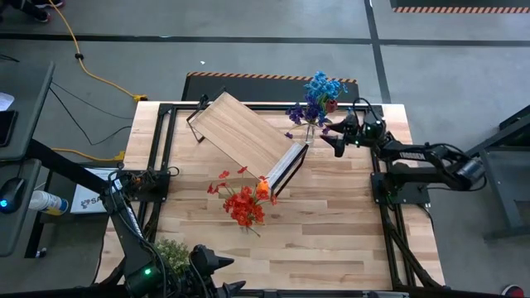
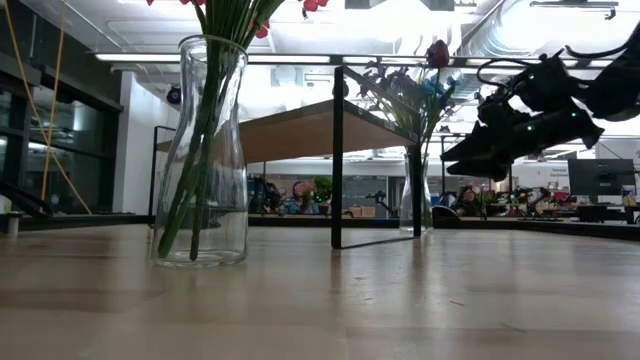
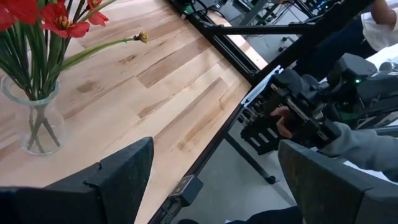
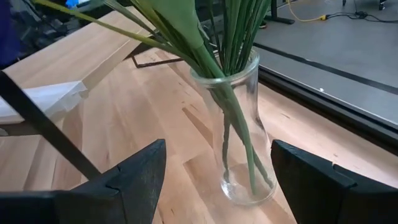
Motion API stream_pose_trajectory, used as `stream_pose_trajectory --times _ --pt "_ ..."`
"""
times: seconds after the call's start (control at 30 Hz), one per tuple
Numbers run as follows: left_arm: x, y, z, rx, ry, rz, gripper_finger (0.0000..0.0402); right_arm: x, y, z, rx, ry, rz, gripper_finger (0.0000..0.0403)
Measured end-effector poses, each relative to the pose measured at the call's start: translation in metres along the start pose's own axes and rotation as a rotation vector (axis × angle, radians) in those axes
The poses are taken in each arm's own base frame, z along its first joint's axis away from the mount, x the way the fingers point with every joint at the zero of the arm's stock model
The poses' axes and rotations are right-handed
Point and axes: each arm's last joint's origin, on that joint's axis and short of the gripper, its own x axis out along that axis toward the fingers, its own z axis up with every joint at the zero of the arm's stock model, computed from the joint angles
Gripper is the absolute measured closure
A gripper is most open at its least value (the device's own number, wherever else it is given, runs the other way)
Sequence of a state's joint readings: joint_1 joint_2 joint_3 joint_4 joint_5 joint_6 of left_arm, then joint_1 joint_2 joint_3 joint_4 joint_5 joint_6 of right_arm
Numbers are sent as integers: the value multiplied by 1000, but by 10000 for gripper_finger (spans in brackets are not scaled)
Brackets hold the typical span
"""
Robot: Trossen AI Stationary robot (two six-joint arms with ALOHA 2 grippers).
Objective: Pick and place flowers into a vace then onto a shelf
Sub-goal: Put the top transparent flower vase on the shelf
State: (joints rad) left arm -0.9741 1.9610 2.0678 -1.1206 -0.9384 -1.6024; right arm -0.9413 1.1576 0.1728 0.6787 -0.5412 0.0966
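Two glass vases stand on the tabletop (image 1: 331,223), each holding flowers. At the near left corner the left tool (image 3: 211,180) waits high over the edge, its fingers spread wide and holding nothing. Right of it, near the middle, the red and orange flowers (image 1: 244,203) sit in the near vase (image 2: 200,160). Behind them the shelf (image 1: 244,132) lies at an angle across the far half. Just right of the shelf stands the far vase (image 4: 239,137) with the blue and purple flowers (image 1: 316,98). The right tool (image 1: 338,142) hovers beside that vase, fingers apart, not touching the glass.
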Motion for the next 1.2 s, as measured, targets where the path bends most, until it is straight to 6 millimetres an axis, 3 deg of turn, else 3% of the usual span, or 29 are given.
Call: stream_pose_trajectory --times 0.77,1.2 --pt "0 -1 0 -15 -14 -8 25 35 -18 14 7 61 45 123" --pt "0 -1 0 -16 -16 -9 25 44 -24 7 14 69 61 123"
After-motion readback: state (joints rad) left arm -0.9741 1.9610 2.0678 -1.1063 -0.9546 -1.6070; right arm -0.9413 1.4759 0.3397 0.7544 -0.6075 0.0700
